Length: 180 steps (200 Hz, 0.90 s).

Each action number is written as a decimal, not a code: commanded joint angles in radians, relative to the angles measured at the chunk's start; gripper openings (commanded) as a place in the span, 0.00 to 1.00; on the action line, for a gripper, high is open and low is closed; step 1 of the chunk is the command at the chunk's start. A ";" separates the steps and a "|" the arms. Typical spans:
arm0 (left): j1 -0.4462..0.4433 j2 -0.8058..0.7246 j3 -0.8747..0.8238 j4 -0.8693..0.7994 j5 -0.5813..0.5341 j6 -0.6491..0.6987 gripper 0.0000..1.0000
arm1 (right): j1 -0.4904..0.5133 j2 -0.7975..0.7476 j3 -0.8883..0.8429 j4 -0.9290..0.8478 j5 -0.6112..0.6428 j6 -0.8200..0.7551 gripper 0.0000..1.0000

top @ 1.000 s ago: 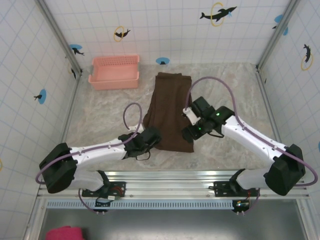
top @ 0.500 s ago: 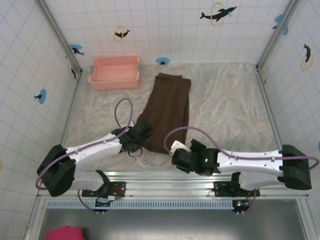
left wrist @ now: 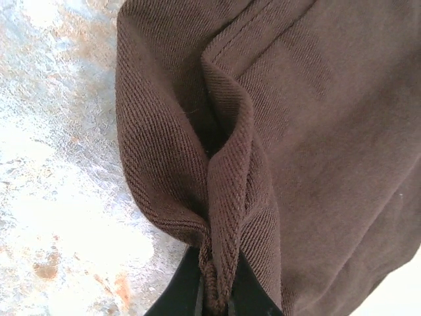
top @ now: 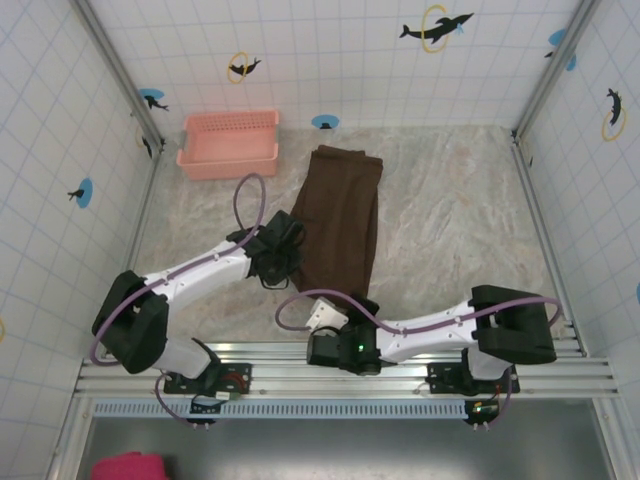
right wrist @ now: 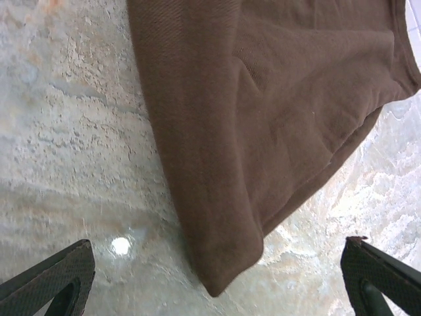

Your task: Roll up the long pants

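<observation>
Your left gripper (left wrist: pixel 214 299) pinches the long pants (top: pixel 340 225) on the marbled table (top: pixel 450 220). Your right gripper (right wrist: pixel 214 280) gapes empty at its near edge. Tiled walls (top: pixel 330 60) enclose it.

Dark brown cloth long pants (left wrist: pixel 316 131): matt, diagonal twill weave, stitched hems. Grey-beige mottled stone-look table (right wrist: pixel 59 131) beneath pants: smooth, faintly glossy. Rectangular pink plastic basket (top: pixel 228 160) beyond pants: matt, perforated walls.

Dark brown long pants (top: pixel 342 225), folded lengthwise, lying flat mid-table, near-left edge bunched upward
</observation>
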<state>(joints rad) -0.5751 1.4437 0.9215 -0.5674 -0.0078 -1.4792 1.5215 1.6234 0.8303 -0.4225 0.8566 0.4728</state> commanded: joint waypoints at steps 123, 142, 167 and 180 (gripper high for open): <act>0.067 -0.001 0.086 -0.117 0.084 0.112 0.00 | -0.030 0.307 0.087 0.074 0.117 0.044 0.99; 0.095 -0.012 0.086 -0.131 0.086 0.120 0.00 | -0.048 0.353 0.132 0.004 0.152 0.053 0.97; 0.113 -0.034 0.077 -0.142 0.085 0.129 0.00 | -0.061 0.383 0.176 -0.145 0.240 0.117 0.95; 0.121 -0.044 0.068 -0.144 0.087 0.129 0.00 | -0.063 0.378 0.167 -0.171 0.263 0.127 0.95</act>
<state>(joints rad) -0.4725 1.4391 0.9775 -0.6716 0.0746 -1.3777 1.4704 1.9602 1.0092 -0.4305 1.1233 0.5541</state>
